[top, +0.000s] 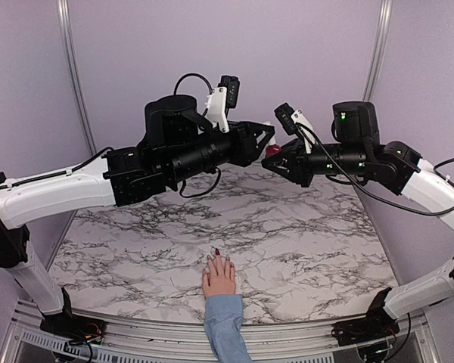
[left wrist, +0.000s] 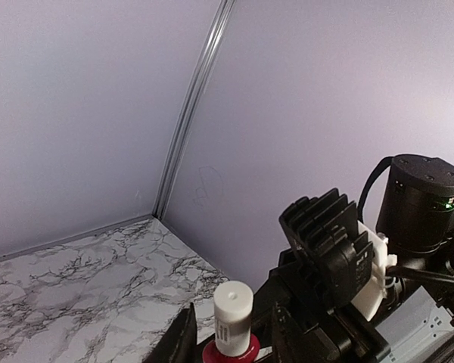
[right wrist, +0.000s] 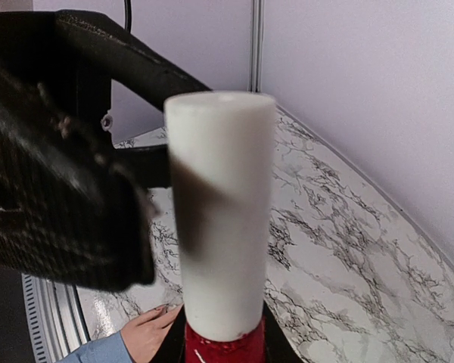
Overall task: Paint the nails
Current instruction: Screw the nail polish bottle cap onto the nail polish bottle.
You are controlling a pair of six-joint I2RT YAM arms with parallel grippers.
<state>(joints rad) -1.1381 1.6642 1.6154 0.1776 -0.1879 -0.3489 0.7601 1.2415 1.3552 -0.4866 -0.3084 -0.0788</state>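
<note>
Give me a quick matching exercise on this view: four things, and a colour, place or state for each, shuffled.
1. bottle cap
2. sleeve
3. hand
4. right gripper

a. light blue
b. flat on the marble table, near its front edge
c. white
d. shut on the polish bottle

Pairs: 1-c, 2-a, 3-b, 4-d

The tiny print on the white cap (left wrist: pixel 233 311) is unreadable.

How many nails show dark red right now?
1: the nail on the longest finger of the hand, which lies at the near edge of the table. The others look pale from above, but they are tiny; some may be hidden.
</note>
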